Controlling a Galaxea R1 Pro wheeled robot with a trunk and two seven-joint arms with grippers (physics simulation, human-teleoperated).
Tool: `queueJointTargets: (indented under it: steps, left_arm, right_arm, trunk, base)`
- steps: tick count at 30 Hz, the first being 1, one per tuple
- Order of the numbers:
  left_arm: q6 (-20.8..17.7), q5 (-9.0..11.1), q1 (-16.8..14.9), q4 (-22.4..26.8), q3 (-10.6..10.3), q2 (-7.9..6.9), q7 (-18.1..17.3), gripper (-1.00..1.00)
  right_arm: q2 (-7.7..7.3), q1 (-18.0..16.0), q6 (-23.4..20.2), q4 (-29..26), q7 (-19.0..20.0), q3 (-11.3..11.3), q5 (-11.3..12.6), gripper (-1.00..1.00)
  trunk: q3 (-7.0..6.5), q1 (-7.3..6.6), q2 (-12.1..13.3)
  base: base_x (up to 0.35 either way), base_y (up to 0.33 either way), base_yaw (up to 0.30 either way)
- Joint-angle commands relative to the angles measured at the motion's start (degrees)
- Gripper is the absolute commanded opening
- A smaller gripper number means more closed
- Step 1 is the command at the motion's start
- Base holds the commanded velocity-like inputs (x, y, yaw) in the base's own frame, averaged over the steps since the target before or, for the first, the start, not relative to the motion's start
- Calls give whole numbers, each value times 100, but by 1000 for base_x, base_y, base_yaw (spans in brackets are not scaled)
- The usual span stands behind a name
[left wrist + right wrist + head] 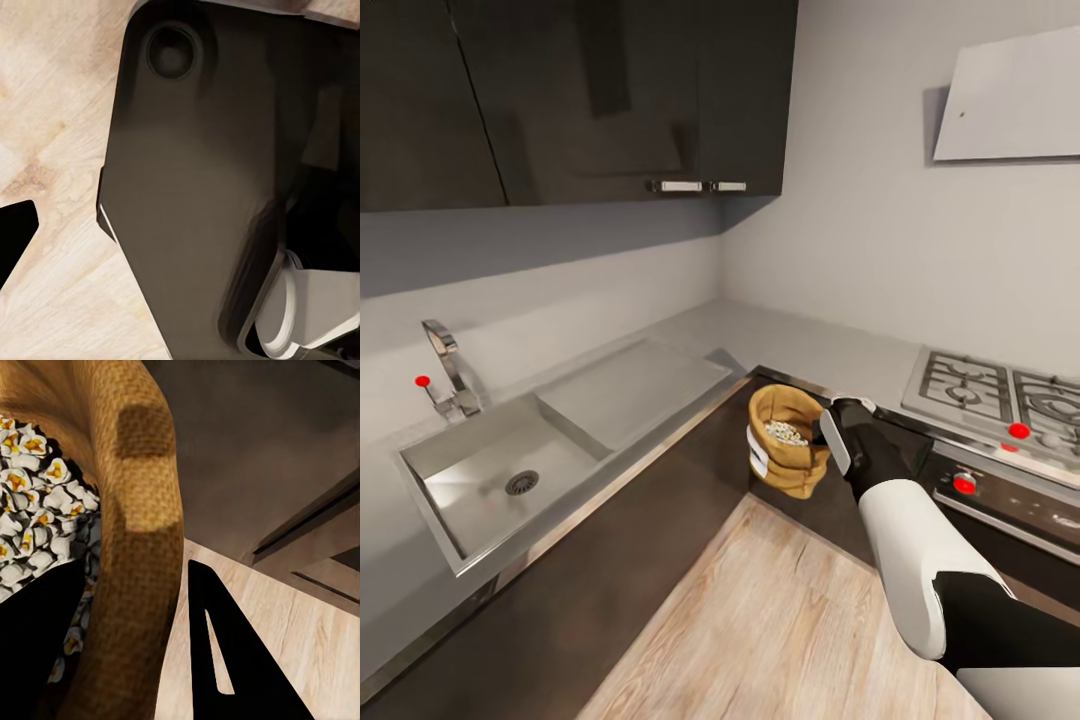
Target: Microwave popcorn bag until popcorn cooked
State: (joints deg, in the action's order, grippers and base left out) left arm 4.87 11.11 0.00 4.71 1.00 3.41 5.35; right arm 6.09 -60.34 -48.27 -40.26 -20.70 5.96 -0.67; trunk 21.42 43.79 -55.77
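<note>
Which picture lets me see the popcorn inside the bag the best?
The right wrist view: the popcorn is close up, white and yellow pieces heaped inside the popcorn bag. The head view shows it as a small pale patch in the bag's mouth. The left wrist view looks at wood floor.

popcorn bag [790,440] — in right hand [828,432], off countertop [780,345]

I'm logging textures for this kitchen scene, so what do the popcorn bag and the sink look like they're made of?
The popcorn bag looks like coarse woven cloth, burlap-like, matte mustard yellow; the right wrist view shows a clear weave across its rolled rim. The sink looks like brushed steel with a soft satin sheen, pale grey with faint reflections on its walls. Both are renders, so this is by look alone.
</note>
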Motion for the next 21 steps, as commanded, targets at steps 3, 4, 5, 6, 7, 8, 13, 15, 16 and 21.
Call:
queueJointTargets:
  steps: [3, 4, 5, 6, 7, 8, 13, 15, 16, 21]
  left_arm:
    - [14, 31, 0, 6, 10, 2, 16, 100]
    - [14, 31, 0, 7, 12, 2, 17, 100]
    - [14, 31, 0, 8, 13, 2, 17, 100]
    - [14, 31, 0, 6, 14, 2, 17, 100]
    - [14, 31, 0, 8, 14, 2, 17, 100]
    - [14, 31, 0, 9, 12, 2, 18, 100]
    - [14, 31, 0, 10, 14, 2, 16, 100]
    - [14, 31, 0, 11, 14, 2, 17, 100]
    - [14, 31, 0, 8, 14, 2, 18, 100]
    - [14, 31, 0, 6, 14, 2, 13, 100]
  right_arm:
    - [-13, -4, -18, 176, -13, 20, -20, -100]
    - [-14, -4, -13, 221, -13, 20, -25, -100]
    - [-12, -4, -8, 276, -13, 20, -26, -100]
    - [-12, -4, 5, 333, -13, 20, -24, -100]
    - [-14, -4, 29, 420, -13, 20, -27, -100]
    - [-14, -4, 46, 477, -16, 20, -28, -100]
    - [-22, -4, 72, 652, -23, 27, -28, -100]
    - [-27, -4, 83, 763, -33, 26, -29, -100]
    - [-23, -4, 86, 825, -36, 23, -30, -100]
    - [-35, -4, 98, 937, -41, 28, -30, -100]
  trunk:
    - [-22, 1, -4]
    - [-31, 1, -4]
    - [-40, 1, -4]
    - [-49, 1, -4]
    - [-58, 1, -4]
    - [-67, 1, -4]
    - [-113, 1, -4]
    - [-131, 1, -4]
    - [-141, 1, -4]
    - [-186, 1, -4]
  base:
    - [0, 0, 0]
    - [0, 0, 0]
    - [0, 0, 0]
    - [0, 0, 0]
    - [0, 0, 0]
    - [0, 0, 0]
    - [0, 0, 0]
    - [0, 0, 0]
    - [0, 0, 0]
    - [0, 0, 0]
